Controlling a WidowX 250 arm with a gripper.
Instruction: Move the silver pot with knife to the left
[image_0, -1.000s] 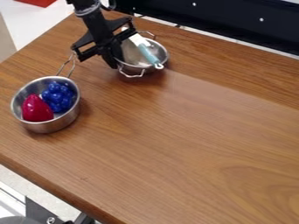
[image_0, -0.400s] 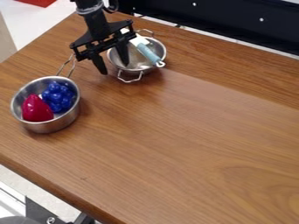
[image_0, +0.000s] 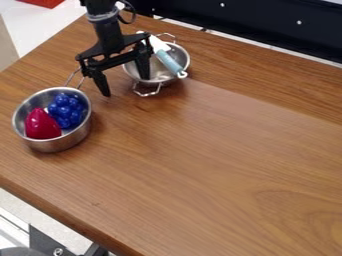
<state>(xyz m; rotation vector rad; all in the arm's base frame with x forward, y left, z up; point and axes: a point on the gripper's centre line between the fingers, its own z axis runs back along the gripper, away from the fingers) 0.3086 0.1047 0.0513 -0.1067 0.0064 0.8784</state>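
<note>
A wood-grain bench crosses the room at a slant, with a dark panel along its far side. At left, a steel pan stands upright, its wire handle pointing to the far side; it holds a glossy red piece and, beside this, a blue cluster. Next to the right is the black tool, hanging from the arm with its two fingers spread wide and nothing pinched between them: one points down over bare wood, the other lies across the view of the pot's near left part; contact there cannot be told. Farther right is the silver pot, upright near the far edge of the bench, with the knife slanting across it, white blade to the far side and pale blue handle over the right rim. Change: a second ago the fingers were close together at the pot's left wall; they have since parted, and the tool has shifted slightly left, while the pot has settled flatter and a little to the left. This suggests a release, with the move probably finished or nearly so; backing off without snagging the rim would come next.
</note>
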